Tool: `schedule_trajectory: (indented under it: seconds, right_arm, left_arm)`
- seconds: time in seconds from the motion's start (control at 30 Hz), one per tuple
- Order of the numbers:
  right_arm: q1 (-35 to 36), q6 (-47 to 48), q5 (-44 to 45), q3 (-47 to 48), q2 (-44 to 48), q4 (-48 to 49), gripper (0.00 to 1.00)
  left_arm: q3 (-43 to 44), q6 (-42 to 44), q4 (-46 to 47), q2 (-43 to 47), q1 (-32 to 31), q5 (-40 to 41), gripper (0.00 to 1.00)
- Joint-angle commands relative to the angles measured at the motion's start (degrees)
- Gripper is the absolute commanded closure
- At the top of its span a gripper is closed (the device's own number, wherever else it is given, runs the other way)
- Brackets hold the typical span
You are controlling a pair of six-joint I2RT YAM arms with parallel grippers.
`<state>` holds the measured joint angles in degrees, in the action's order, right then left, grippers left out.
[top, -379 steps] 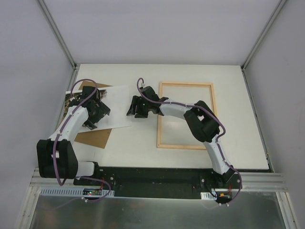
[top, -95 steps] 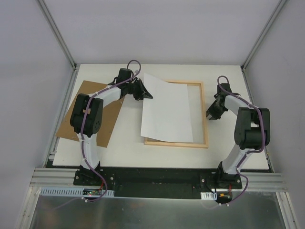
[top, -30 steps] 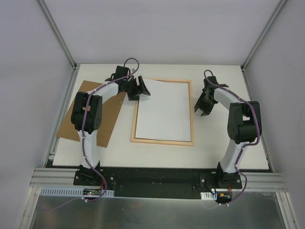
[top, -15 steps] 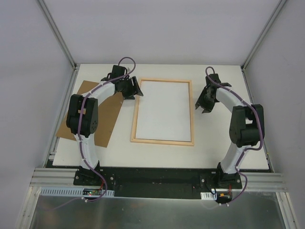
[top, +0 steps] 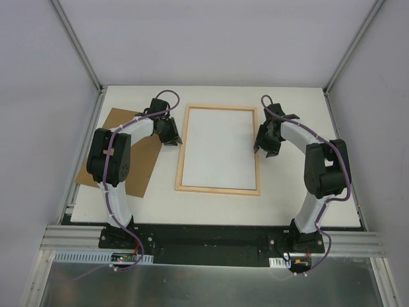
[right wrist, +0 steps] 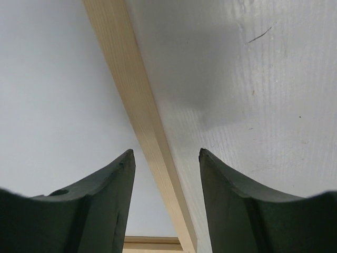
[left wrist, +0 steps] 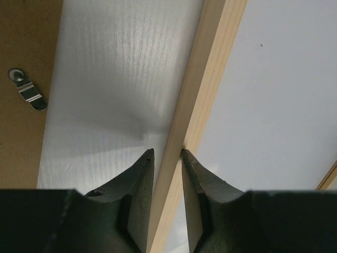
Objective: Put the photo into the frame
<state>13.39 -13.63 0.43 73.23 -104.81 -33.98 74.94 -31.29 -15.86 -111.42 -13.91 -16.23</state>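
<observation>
Filling the narrow pale-wood frame [top: 217, 189] — the photo [top: 219, 147], smooth white.

Closed in by a plain pale grey left wall [top: 32, 128] at nine o'clock, a back wall [top: 217, 38] at twelve and a right wall [top: 383, 141] at three, with slanting aluminium struts [top: 77, 45] down the far corners at eleven and one. Floored in the middle by a white table [top: 307, 192], matt, evenly lit, with soft shadows only. Edged at six o'clock by a black strip [top: 211, 236], an aluminium rail [top: 358, 243] and a sheet of brushed metal [top: 204, 284] with dull reflections.
</observation>
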Motion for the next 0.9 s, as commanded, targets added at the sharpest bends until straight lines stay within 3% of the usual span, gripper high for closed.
schedule_trajectory:
  seconds: [0.0,0.37,0.87]
  right_arm:
    - [1.46,2.64,1.77,0.77,1.99,-1.26,0.45]
    - [1.29,4.92,2.48,3.58,-1.18,-2.32,0.44]
    - [-0.99,6.33,2.56,5.17,-1.98,-3.64,0.44]
  left_arm:
    - [-0.32,-0.97,-0.31,3.4,-1.29,1.9,0.75]
    - [-1.72,-3.25,0.04,2.87,-5.24,3.13,0.94]
    - [-0.94,-5.98,1.97,1.47,-10.34,1.73,0.94]
